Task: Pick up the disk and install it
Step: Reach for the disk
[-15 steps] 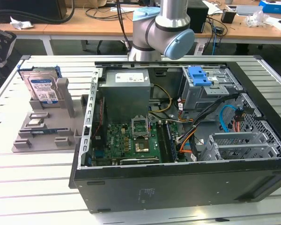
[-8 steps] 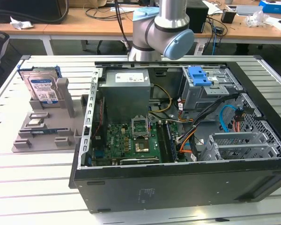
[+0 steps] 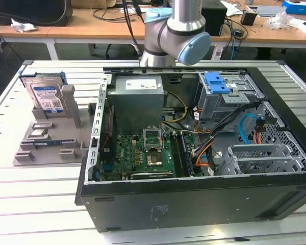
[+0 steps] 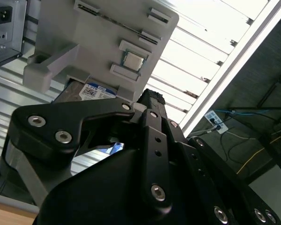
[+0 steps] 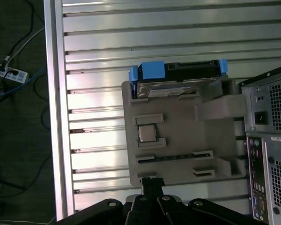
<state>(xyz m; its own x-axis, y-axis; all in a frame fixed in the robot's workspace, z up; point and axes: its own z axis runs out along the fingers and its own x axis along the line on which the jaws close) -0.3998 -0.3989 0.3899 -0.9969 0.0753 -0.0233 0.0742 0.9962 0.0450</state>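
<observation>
Disk [image 3: 47, 96] stands on edge in a grey holder at the upper left of the exterior view, label towards the camera. It has not been picked up.

The slatted metal surface [image 3: 20, 204] carries everything. The open computer case [image 3: 194, 204] takes the centre and right of that view. A grey box with a white label [image 3: 137, 94] sits at its back, and a bare blue bracket [image 3: 217, 81] sits in the bay at the upper right. The arm [image 3: 176, 30] rises behind the case and is cut off by the top edge of the frame.

The holder [image 3: 46, 148] lies beside the case, towards the exterior view's left. In the first wrist view the gripper [image 5: 149, 180] hangs over one end of the holder [image 5: 178, 140], while the disk [image 5: 187, 72] stands at the opposite end, well apart. The blue-framed upper edge of the disk runs crosswise to the line from the gripper to it. Its longer side seems upright, though the holder's slot hides the lower part.

The fingers [image 5: 145, 183] look closed on each other with nothing between them.

In the second wrist view the gripper [image 4: 152, 99] covers most of the disk [image 4: 91, 91], so only a patch of label shows.
</observation>
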